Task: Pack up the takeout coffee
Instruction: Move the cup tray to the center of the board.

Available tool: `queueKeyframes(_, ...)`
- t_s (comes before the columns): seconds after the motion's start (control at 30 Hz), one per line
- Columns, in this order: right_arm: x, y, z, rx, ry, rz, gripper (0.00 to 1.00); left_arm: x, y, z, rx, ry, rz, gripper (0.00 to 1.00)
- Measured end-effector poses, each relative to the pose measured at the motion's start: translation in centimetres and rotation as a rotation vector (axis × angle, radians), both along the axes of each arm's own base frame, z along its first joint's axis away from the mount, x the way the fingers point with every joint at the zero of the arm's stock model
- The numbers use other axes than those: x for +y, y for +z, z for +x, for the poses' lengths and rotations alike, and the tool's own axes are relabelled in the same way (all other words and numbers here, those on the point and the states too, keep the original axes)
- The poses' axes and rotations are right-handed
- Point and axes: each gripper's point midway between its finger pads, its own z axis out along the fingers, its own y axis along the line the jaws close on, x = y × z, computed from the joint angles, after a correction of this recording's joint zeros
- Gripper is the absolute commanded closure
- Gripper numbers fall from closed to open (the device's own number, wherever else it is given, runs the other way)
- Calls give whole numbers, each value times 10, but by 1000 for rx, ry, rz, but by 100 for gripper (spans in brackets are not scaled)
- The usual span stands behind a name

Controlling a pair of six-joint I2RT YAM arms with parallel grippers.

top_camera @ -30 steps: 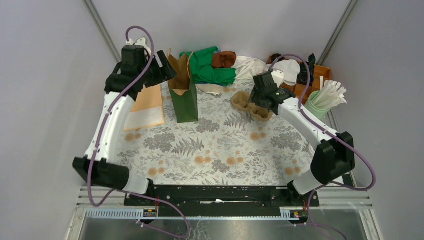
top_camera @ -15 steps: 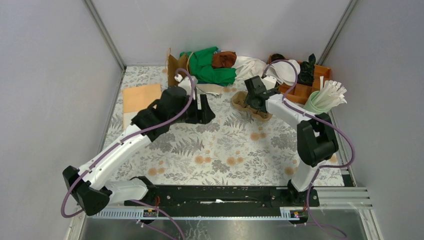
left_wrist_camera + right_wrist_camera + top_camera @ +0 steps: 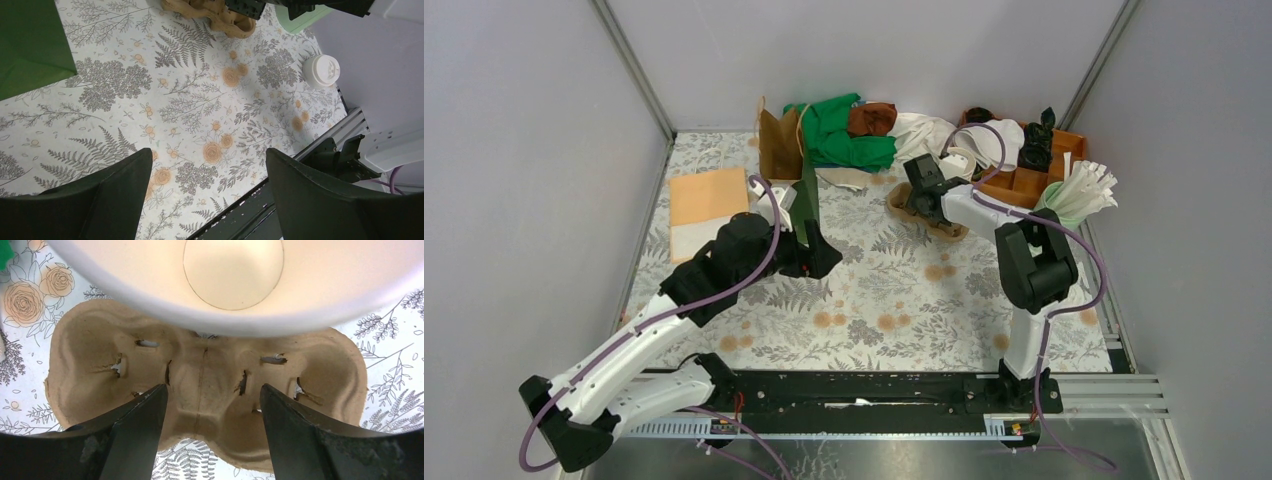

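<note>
My left gripper [image 3: 207, 159] hung empty, fingers spread wide; the small white lidded paper takeout coffee cup [image 3: 321, 71] stood well beyond its right finger. My right gripper [image 3: 212, 396] gaped over the brown moulded-pulp cup carrier [image 3: 200, 370], a lidless cream paper cup [image 3: 235, 270] just past its fingertips.

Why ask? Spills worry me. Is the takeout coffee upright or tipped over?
Upright: the left wrist view shows the takeout coffee standing on the floral table, white lid on and facing up.
</note>
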Motion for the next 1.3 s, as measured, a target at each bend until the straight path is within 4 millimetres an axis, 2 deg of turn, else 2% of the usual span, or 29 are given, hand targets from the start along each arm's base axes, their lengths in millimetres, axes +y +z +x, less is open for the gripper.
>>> queueKeyframes(0.1,2,-3,5,-1,0,0,22,6,-1,-3,-7,14,1,12)
queueKeyframes(0.2,5,-6,10,-2,0,0,26,11,-2,-4,-16,26,0,12)
queueKeyframes(0.33,6,-9,14,-1,-1,-1,39,14,-8,-5,-6,34,11,12)
queueKeyframes(0.43,6,-8,14,-2,-2,-3,48,15,-16,-6,8,35,25,12)
queueKeyframes(0.6,5,-7,10,4,4,-4,52,17,-40,-10,44,35,49,12)
queueKeyframes(0.73,-1,-6,-14,43,35,-2,53,15,-59,-14,74,27,47,12)
queueKeyframes(0.9,-5,0,-58,103,133,39,52,8,-75,-16,94,4,17,13)
queueKeyframes(1.03,7,0,-94,150,282,126,45,-3,-88,-15,108,-15,-23,30)
queueKeyframes(1.2,30,-6,-141,172,491,272,43,-18,-112,-13,143,-43,-68,37)
queueKeyframes(1.3,38,-6,-159,163,576,290,32,-26,-128,-12,179,-43,-99,44)
